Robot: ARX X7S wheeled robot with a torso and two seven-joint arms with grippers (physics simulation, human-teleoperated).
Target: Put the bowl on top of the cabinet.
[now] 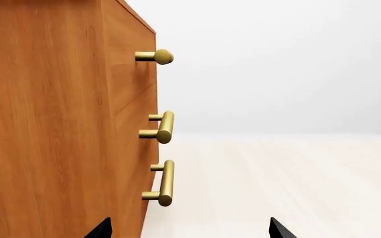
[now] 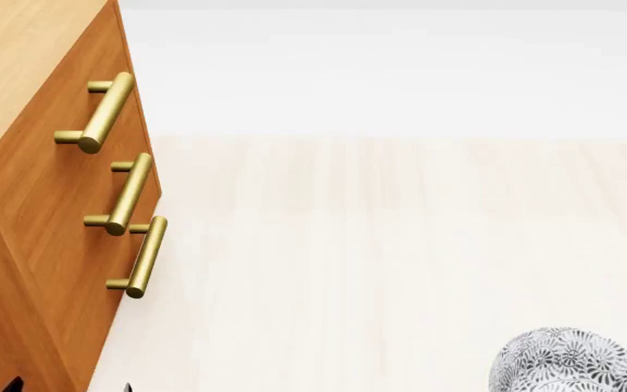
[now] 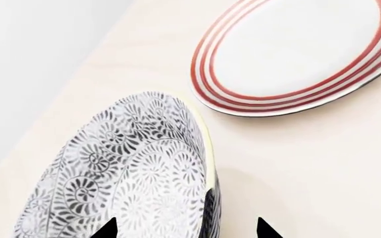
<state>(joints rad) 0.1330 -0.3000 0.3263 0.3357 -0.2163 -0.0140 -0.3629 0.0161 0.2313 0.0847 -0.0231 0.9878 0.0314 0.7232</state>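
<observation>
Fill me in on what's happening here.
A two-armed robot is meant to put the bowl on top of the cabinet. The bowl is not there yet: it sits on the pale surface beside a red-ringed plate. The right gripper is close over the bowl's rim, fingertips apart. The left gripper hangs open beside the cabinet's brass handles.

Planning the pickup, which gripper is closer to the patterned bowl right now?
Right. The right gripper hangs right at the bowl, fingertips straddling its rim. The left gripper is over by the cabinet.
</observation>
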